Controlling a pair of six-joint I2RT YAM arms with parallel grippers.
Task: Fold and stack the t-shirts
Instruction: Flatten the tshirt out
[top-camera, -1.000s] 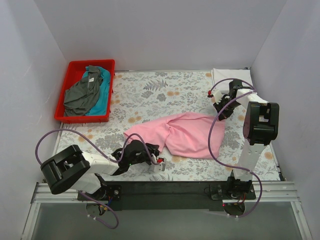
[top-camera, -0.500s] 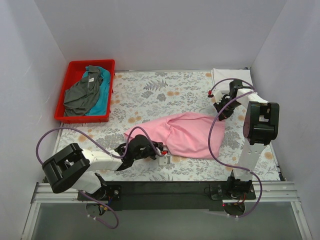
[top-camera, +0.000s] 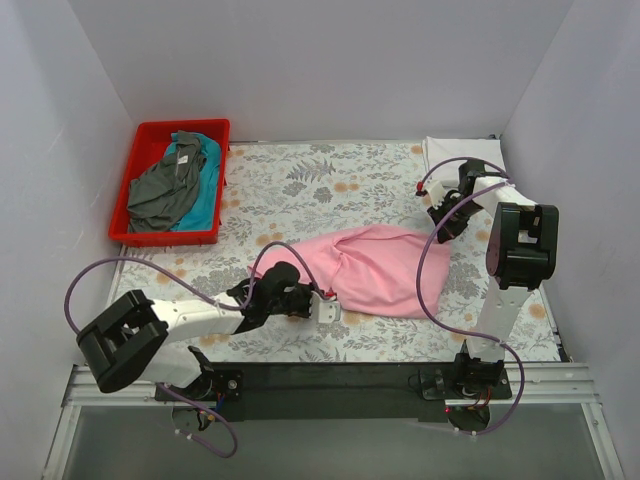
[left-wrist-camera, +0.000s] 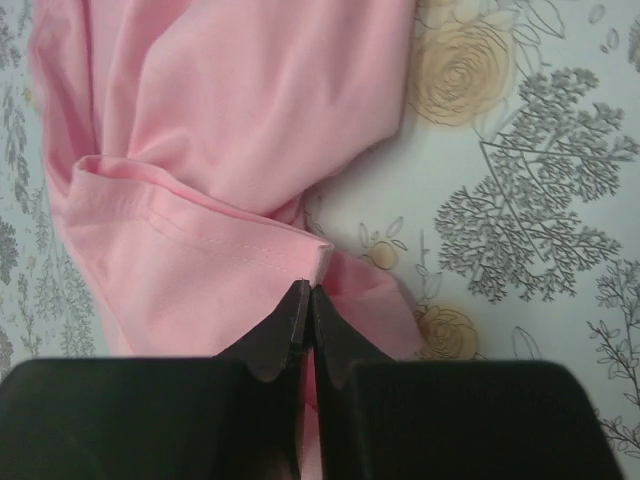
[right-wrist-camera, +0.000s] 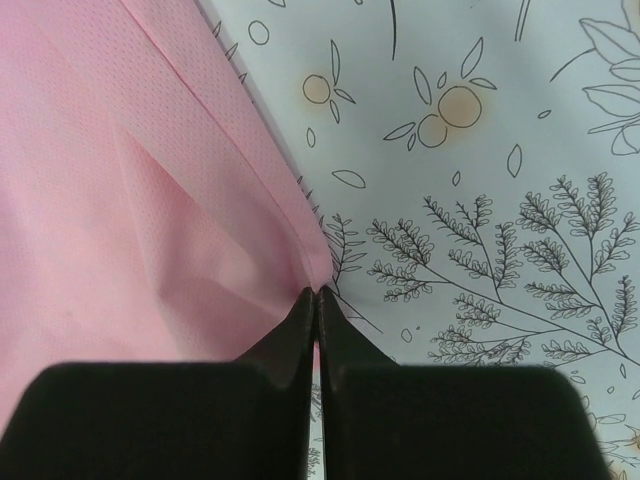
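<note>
A floral-clothed table (top-camera: 300, 185) carries a rumpled pink t-shirt (top-camera: 385, 265) at centre; a red bin (top-camera: 165, 126) upper left holds a grey t-shirt (top-camera: 160, 190) and a teal t-shirt (top-camera: 203, 195); a white t-shirt (top-camera: 450, 152) lies upper right; the left tool (left-wrist-camera: 305, 290) and right tool (right-wrist-camera: 316, 292) each pinch tight on the pink cloth's edge.

Three plain pale grey walls box in the table: a back wall (top-camera: 320, 70), a left wall (top-camera: 50, 150) and a right wall (top-camera: 590, 140), all smooth and meeting in straight corners. The tabletop is covered by a tablecloth (top-camera: 300, 190) printed with grey leaves and orange flowers on a light ground. A red bin (top-camera: 140, 134) sits at the cloth's far left corner, close to the left wall. A black bar (top-camera: 330, 380) on a metal frame (top-camera: 100, 385) runs along the near edge, with a dull grey surface (top-camera: 330, 450) below it. The light is soft and even, with faint shadows.
</note>
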